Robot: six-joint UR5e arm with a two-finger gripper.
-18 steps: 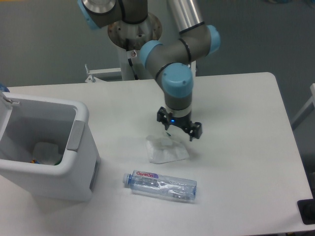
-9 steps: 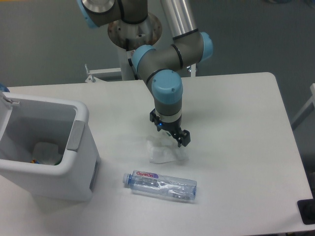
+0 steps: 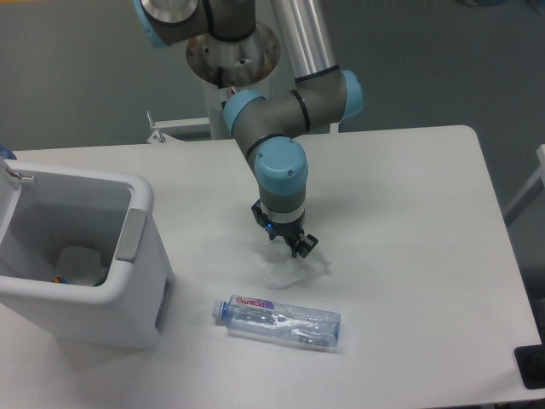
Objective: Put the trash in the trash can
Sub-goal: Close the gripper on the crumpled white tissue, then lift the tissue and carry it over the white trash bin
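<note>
The crumpled white tissue (image 3: pixel 288 271) lies on the white table in the middle. My gripper (image 3: pixel 284 239) points down right above its far edge, fingers apart and open, touching or nearly touching it. The crushed clear bottle (image 3: pixel 278 320) with blue cap and red-lettered label lies on its side just in front of the tissue, cap to the left. The white trash can (image 3: pixel 143 201) stands open at the left with a grey tab on its rim, well left of my gripper.
Some white scrap (image 3: pixel 82 263) lies inside the can. The can's lid (image 3: pixel 10 181) hangs open at the far left. The robot base (image 3: pixel 232 49) stands behind the table. A black object (image 3: pixel 530 366) sits at the table's front right corner.
My gripper has moved left and down onto the tissue and turned about its axis. The tissue now looks more bunched up. The bottle and the can have not moved.
</note>
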